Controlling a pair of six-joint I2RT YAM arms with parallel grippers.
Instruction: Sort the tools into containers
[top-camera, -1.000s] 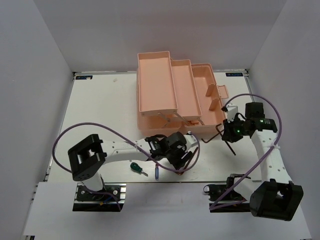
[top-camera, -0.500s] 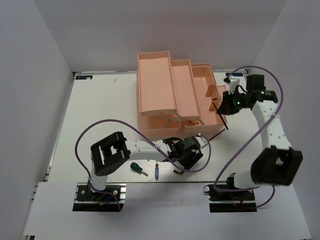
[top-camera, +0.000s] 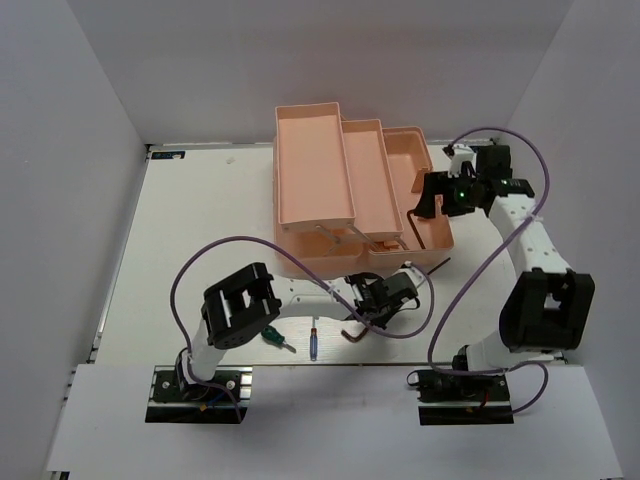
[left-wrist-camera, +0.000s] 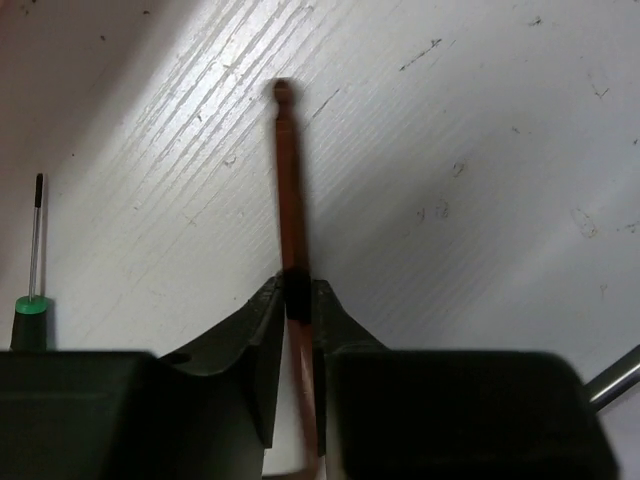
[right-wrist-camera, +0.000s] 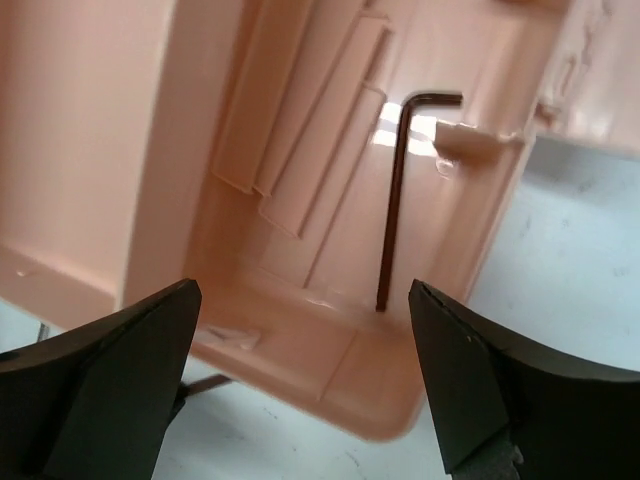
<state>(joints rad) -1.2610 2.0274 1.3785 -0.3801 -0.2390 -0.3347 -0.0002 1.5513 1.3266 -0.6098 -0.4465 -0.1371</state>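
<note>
The salmon-pink toolbox (top-camera: 312, 165) stands open at the back centre. A dark hex key (right-wrist-camera: 392, 200) lies in its right compartment (top-camera: 430, 235), below my open right gripper (right-wrist-camera: 303, 300), which hovers over that compartment (top-camera: 428, 200). On the table in front of the box, my left gripper (left-wrist-camera: 297, 295) is shut on a copper hex key (left-wrist-camera: 288, 190), whose bent end shows in the top view (top-camera: 350, 335). A stubby green screwdriver (top-camera: 272, 338) and a slim blue one (top-camera: 313, 343) lie near the front edge.
The long end of the copper hex key (top-camera: 438, 265) sticks out by the right end of the box front. A thin screwdriver shaft with a green collar (left-wrist-camera: 33, 270) lies left of the left jaws. The purple cables loop over both arms.
My right gripper moved over the toolbox, opened and let go of the dark hex key, which now lies in the right compartment. My left gripper shifted right and shut on the copper hex key.
</note>
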